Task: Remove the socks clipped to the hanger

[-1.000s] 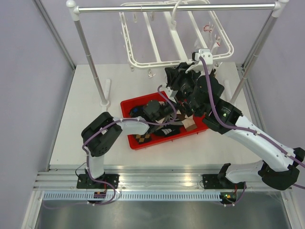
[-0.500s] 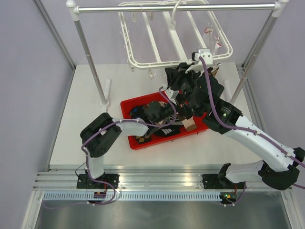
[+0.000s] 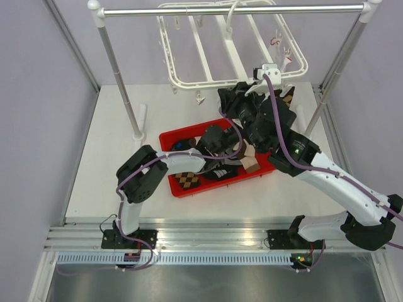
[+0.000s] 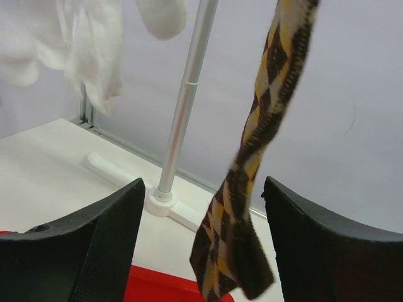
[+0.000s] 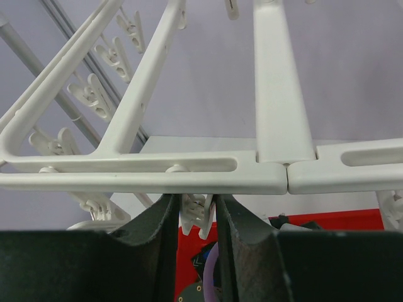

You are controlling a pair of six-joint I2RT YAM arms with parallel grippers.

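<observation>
The white hanger (image 3: 208, 80) hangs from the silver rail, its bars close above in the right wrist view (image 5: 189, 173). My right gripper (image 3: 242, 108) is at its front edge, shut on a small white clip (image 5: 200, 211) under the frame. A brown-mustard argyle sock (image 4: 252, 189) hangs down between the fingers of my open left gripper (image 4: 203, 185), untouched; its top is out of frame. In the top view my left gripper (image 3: 217, 134) is raised over the red tray (image 3: 165, 139). The tray holds several socks, among them an argyle sock (image 3: 186, 179) and a black striped one (image 3: 221, 173).
A white glove-like cloth (image 4: 88, 44) hangs at the upper left of the left wrist view. The silver stand's right pole (image 4: 186, 107) and its foot stand behind the hanging sock. The stand's left pole (image 3: 119, 88) rises at the back left.
My left gripper has moved a little to the right, the arm uncovering more of the argyle sock in the tray. My right gripper stays at the hanger's front edge.
</observation>
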